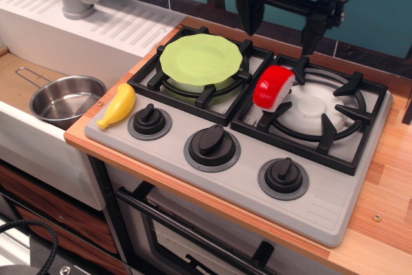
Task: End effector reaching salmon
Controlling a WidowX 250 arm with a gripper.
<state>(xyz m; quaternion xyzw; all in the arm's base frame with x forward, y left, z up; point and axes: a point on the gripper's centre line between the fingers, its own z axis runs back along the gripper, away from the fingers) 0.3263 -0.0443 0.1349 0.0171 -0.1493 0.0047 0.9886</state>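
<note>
Item: salmon [273,87], red over white, leaning on the left grate edge of the right burner, just beside the green plate [201,59]. End effector [281,30]: fingers spread wide apart, empty, raised above and behind the salmon. Step: approach, not yet at the target. Next move calls for descent forward, fingers straddling the red top.
</note>
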